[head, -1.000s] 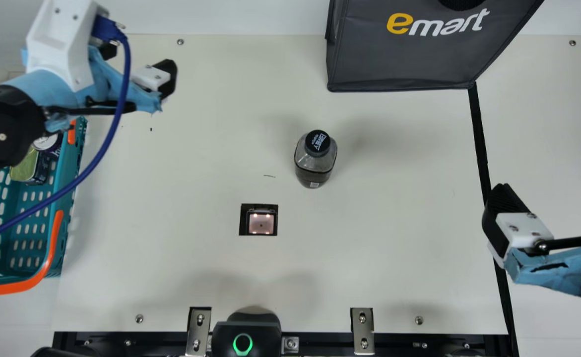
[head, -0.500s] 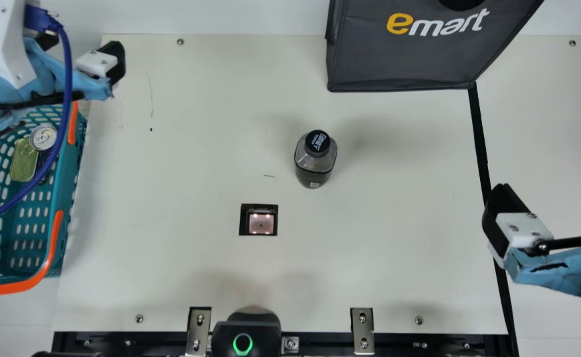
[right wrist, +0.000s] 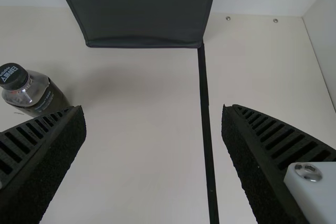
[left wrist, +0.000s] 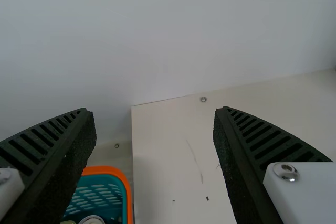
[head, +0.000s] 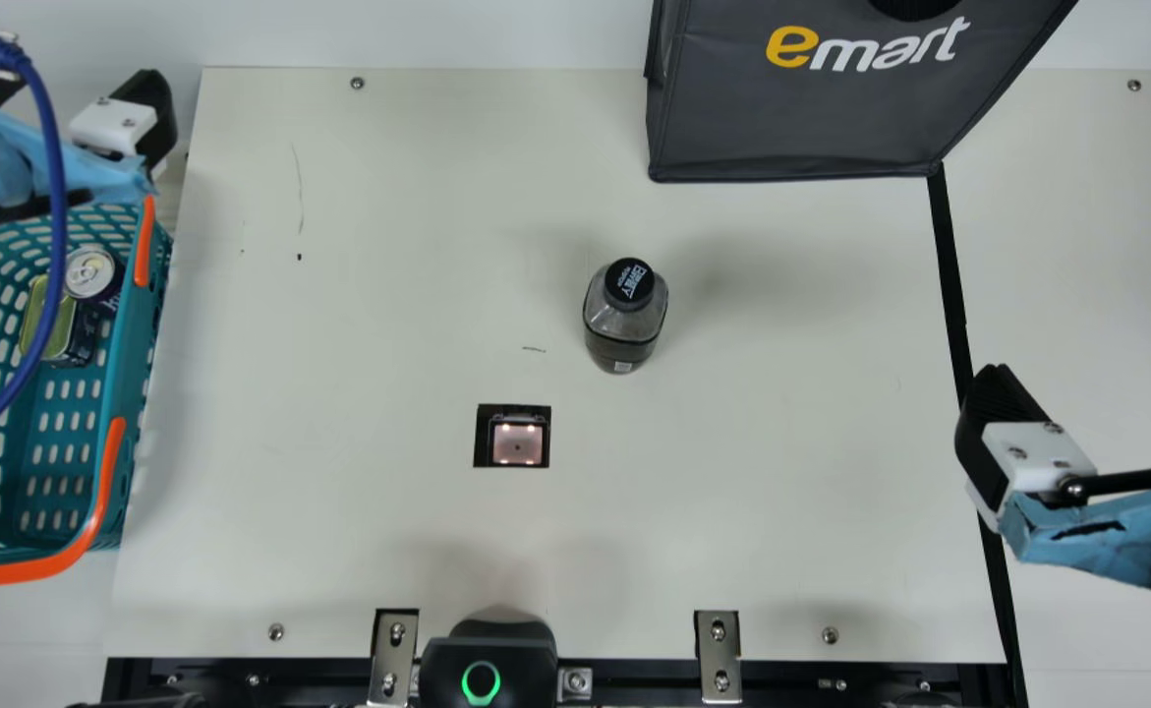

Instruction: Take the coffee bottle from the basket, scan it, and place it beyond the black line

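The coffee bottle (head: 624, 320) stands upright mid-table in the main view, behind and right of the scanner window (head: 518, 442); the right wrist view shows the bottle (right wrist: 34, 92) too. My left gripper (head: 147, 118) is over the back end of the teal basket (head: 128, 364); in its wrist view the left gripper (left wrist: 155, 129) is open and empty. My right gripper (head: 1086, 383) is at the right, by the black line (head: 949, 265); in its wrist view the right gripper (right wrist: 154, 124) stands open, nothing between its fingers.
Two cans, one silver-topped (head: 90, 273) and one green-topped (head: 42, 320), are in the basket. A dark shopping bag (head: 801, 118) stands at the back, right of centre. A black device with a green ring (head: 482, 678) sits at the front edge.
The left arm has moved left, away from the table's middle and over the basket's back part, uncovering more of the basket and cans. The bottle and right arm have stayed still.
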{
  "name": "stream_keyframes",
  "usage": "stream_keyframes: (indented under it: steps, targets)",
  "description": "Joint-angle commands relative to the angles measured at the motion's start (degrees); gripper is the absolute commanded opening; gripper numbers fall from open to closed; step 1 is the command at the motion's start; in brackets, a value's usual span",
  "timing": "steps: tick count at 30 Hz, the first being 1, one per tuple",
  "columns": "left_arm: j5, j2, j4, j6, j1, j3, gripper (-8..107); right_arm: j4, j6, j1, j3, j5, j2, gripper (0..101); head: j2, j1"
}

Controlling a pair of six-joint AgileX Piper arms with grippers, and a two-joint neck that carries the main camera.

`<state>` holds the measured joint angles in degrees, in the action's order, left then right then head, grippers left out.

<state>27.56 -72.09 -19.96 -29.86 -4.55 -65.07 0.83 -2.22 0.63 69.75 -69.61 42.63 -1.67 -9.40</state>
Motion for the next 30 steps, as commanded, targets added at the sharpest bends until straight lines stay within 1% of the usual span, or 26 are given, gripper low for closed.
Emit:
stream_keyframes:
  steps: [1,13,21,30]
  targets:
    - [-0.19,0.59,-0.55,-0.77,-0.54,0.51,90,0.00,0.00,0.00,0.00,0.00,0.00,91,0.09,1.48]
    - [-2.33,4.89,-2.73,-1.83,-3.24,4.07,90,0.00,0.00,0.00,0.00,0.07,0.00,91,0.09,1.48]
    - [-2.60,7.86,-1.96,-0.50,-3.59,6.50,90,0.00,0.00,0.00,0.00,0.07,0.00,91,0.09,1.48]
    - [-2.08,11.10,0.39,2.79,-3.64,9.02,90,0.00,0.00,0.00,0.00,0.07,0.00,91,0.09,1.48]
